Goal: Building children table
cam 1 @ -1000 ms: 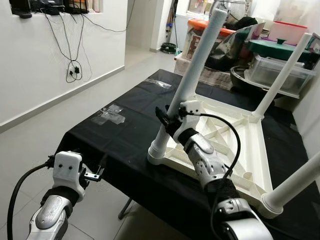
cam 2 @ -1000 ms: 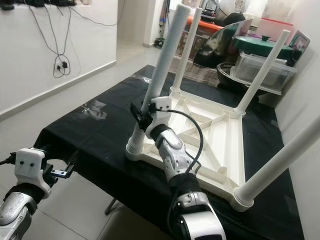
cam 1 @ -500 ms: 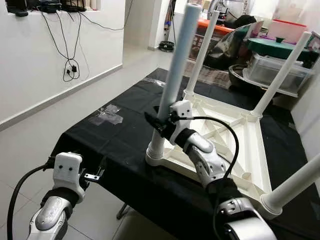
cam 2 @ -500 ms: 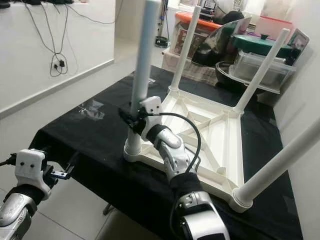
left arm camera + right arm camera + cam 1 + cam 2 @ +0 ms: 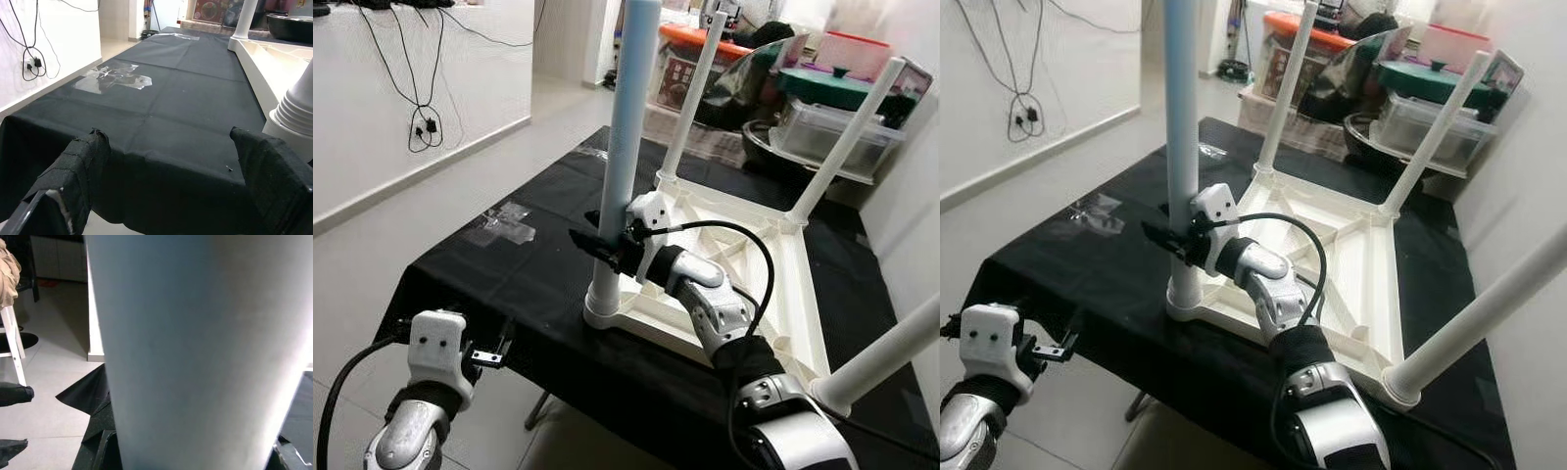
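A white children's table (image 5: 803, 294) lies upside down on a black-clothed work table (image 5: 538, 274). My right gripper (image 5: 597, 240) is shut on its near-left leg (image 5: 631, 117), a little above the corner socket (image 5: 604, 304). That leg stands upright, and it is close up in the right wrist view (image 5: 195, 342). Three other legs point up: far left (image 5: 690, 93), far right (image 5: 847, 137) and near right (image 5: 891, 352). My left gripper (image 5: 492, 351) hangs open at the work table's front-left edge, its fingers (image 5: 83, 166) spread before the cloth.
A patch of clear tape (image 5: 504, 223) is stuck to the cloth left of the leg. Plastic bins and pots (image 5: 832, 127) crowd the far side. Cables (image 5: 421, 127) hang on the left wall above open floor.
The held leg has swung from leaning right to upright, my right gripper moving left with it. The left gripper stays low by the table edge. The camera has shifted a little.
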